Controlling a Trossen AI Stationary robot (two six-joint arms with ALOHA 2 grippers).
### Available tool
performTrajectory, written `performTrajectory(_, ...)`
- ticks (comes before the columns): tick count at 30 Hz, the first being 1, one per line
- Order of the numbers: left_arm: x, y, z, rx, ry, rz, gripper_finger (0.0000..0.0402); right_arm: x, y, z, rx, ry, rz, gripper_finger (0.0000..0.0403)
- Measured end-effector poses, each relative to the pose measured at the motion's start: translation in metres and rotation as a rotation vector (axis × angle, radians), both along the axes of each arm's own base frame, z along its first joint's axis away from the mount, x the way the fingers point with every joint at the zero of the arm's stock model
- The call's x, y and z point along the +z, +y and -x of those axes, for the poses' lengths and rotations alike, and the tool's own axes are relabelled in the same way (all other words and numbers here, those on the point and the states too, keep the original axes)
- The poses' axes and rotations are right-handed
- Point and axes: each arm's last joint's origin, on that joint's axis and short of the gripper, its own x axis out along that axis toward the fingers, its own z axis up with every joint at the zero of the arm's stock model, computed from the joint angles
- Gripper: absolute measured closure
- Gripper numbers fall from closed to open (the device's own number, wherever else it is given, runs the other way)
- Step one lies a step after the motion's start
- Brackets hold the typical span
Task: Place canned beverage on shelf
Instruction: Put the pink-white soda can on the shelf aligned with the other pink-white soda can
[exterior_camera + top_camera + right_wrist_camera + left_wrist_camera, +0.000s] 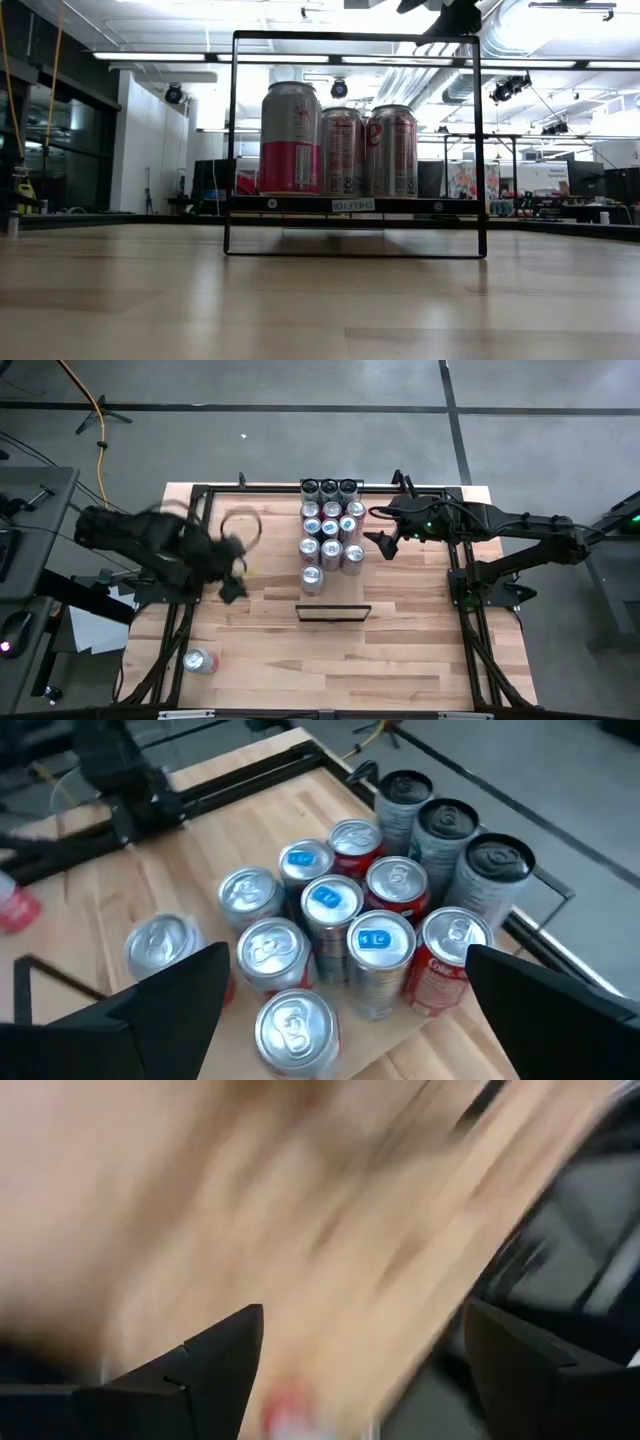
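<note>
High view shows us the shelf (333, 592), a long narrow panel of pale smooth wood, running down the middle of the butcher-block surface (400, 650) with a thin black wire frame (333, 613) at its near end. On the shelf stands a cluster of aluminium beverage cans (331, 532), cylindrical, with shiny silver tops; some tops carry blue tabs, and three darker grey cans (329, 488) line the far end. One silver can (312, 577) stands alone at the front of the group. A further red-and-silver can (200, 660) stands upright on the surface near the front left corner, well apart from the shelf.

From the low view we see three cans raised on the shelf inside the black frame: a pink-and-grey one (290, 138) and two silver ones with red lettering (343, 151).

We find the left gripper (232, 575) above the surface to the left of the shelf, blurred; its dark fingers (215, 1350) stand wide apart and hold nothing. The right gripper (385, 536) hovers just beside the right edge of the can cluster, its fingers (175, 995) spread and likewise empty; its wrist view looks down on the can tops, smooth metal with pull tabs.
</note>
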Motion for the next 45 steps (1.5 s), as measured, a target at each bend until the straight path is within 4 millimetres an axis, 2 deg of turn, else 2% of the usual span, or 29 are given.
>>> performTrajectory(2,-0.011,-0.016,0.006,0.055,0.191,0.075,0.0119,0.0,0.0,0.0,-0.028,-0.018,-0.037,0.0013)
performTrajectory(5,-0.019,-0.046,0.017,0.106,0.337,0.084,0.0119,0.0,0.0,0.0,-0.062,-0.042,-0.088,0.0013)
performTrajectory(11,-0.03,-0.106,0.038,0.31,0.379,0.134,0.0119,0.0,0.0,0.0,-0.063,-0.042,-0.089,0.0013)
performTrajectory(15,-0.045,-0.142,0.05,0.387,0.493,0.134,0.0119,-0.001,0.0,-0.001,-0.066,-0.041,-0.093,0.0013)
performTrajectory(21,-0.067,-0.175,0.054,0.418,0.511,0.079,0.0119,-0.004,0.0,-0.005,-0.077,-0.035,-0.107,0.0013)
performTrajectory(25,-0.076,-0.181,0.05,0.303,0.515,0.014,0.0119,-0.008,-0.001,-0.01,-0.076,-0.016,-0.105,0.0013)
performTrajectory(32,-0.076,-0.172,0.04,0.037,0.423,-0.113,0.0119,-0.012,-0.001,-0.015,-0.077,0.002,-0.112,0.0013)
performTrajectory(37,-0.077,-0.175,0.046,-0.245,0.441,-0.162,0.0119,-0.015,-0.001,-0.017,-0.075,0.023,-0.115,0.0013)
performTrajectory(45,-0.077,-0.185,0.065,-0.502,0.413,-0.225,0.0119,-0.024,-0.001,-0.019,-0.077,0.102,-0.119,0.0013)
